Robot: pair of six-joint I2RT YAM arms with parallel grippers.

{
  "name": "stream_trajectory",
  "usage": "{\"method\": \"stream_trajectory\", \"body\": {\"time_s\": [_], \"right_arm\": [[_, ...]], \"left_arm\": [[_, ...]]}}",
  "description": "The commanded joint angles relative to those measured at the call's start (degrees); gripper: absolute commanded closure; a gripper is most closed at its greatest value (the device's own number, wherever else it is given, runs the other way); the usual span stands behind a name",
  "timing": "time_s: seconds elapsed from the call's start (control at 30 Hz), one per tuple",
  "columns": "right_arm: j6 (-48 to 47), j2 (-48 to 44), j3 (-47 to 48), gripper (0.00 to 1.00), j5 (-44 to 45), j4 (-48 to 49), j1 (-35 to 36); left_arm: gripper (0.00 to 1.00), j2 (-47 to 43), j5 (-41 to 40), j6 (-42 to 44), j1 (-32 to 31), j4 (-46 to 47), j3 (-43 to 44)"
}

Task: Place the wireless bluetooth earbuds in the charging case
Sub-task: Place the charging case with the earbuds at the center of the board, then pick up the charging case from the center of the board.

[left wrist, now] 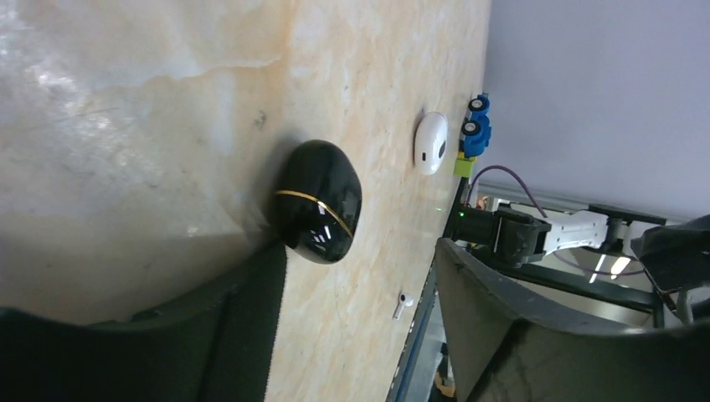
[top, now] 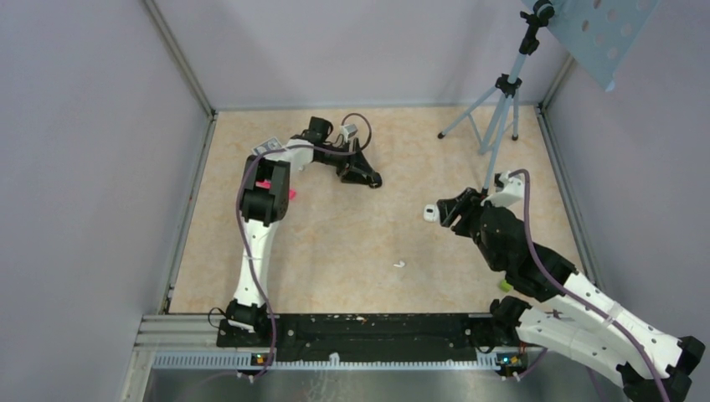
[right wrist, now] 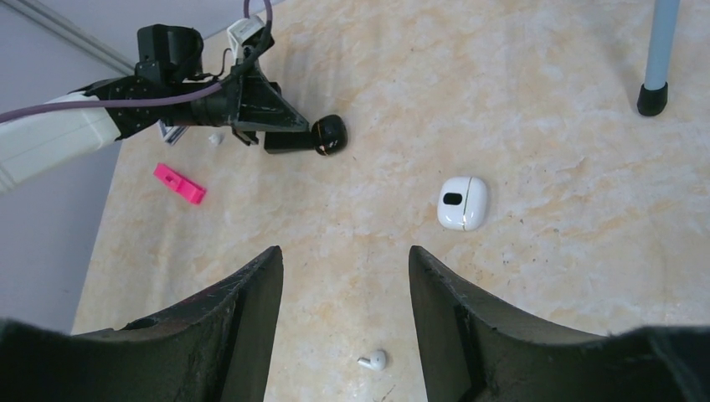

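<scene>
Left gripper [left wrist: 360, 251] has its jaws spread wide and isn't gripping anything. The black charging case [left wrist: 320, 201] sits just off the tips, touching one finger, toward the table's [top: 335, 243] far edge. Right gripper [right wrist: 345, 251] has its jaws apart and empty too, with the white charging case [right wrist: 463, 203] just ahead. One white earbud [right wrist: 373, 361] lies loose nearer the near edge.

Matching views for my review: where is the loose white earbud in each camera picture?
Top external: white earbud just below and right of centre.
Left wrist: earbud lower middle.
Right wrist: earbud at bottom centre.
Shared landmark: white charging case.
</scene>
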Motion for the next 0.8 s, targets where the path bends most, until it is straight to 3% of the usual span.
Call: {"method": "stream_trajectory", "body": {"time_s": [0.0, 0.2, 0.23, 0.3, 0.4, 0.5, 0.6, 0.77], "right_arm": [[-0.90, 1.67, 2.25, 0.44, -0.45, 1.22, -0.16], [-3.53, 7.94, 4.64, 0.40, -2.04, 1.59, -0.22], [-4.28, 9.03, 5.04, 0.35, -2.26, 1.59, -0.19], [-3.01, 11.73, 6.25, 0.14, -0.29, -0.74, -0.38], [0.81, 18.53, 10.42, 0.10, -1.68, -8.41, -5.03], [-1.63, 25.85, 13.11, 0.10, -9.56, -12.91, -11.99], [-1.27, 32.04, 14.08, 0.09, -9.77, -14.41, -15.11], [-3.08, 40.49, 13.67, 0.12, -16.72, -8.75, -18.93]], "left_arm": [[0.26, -5.72, -6.14, 3.96, 0.29, -2.27, -0.47], [0.12, -16.19, -20.89, 10.62, -0.56, -7.01, -0.77], [0.11, -17.94, -24.29, 11.30, -0.55, -8.57, -0.65], [0.11, -21.92, -30.01, 12.21, -0.64, -10.40, -1.35], [0.11, -30.73, -36.25, 12.48, -0.58, -10.49, -5.78], [0.10, -38.81, -39.92, 12.04, -0.58, -9.86, -13.19], [0.10, -46.59, -42.11, 9.94, -0.64, -9.05, -24.07], [0.05, -60.41, -42.51, 0.81, -0.63, -1.07, -43.03]]}}
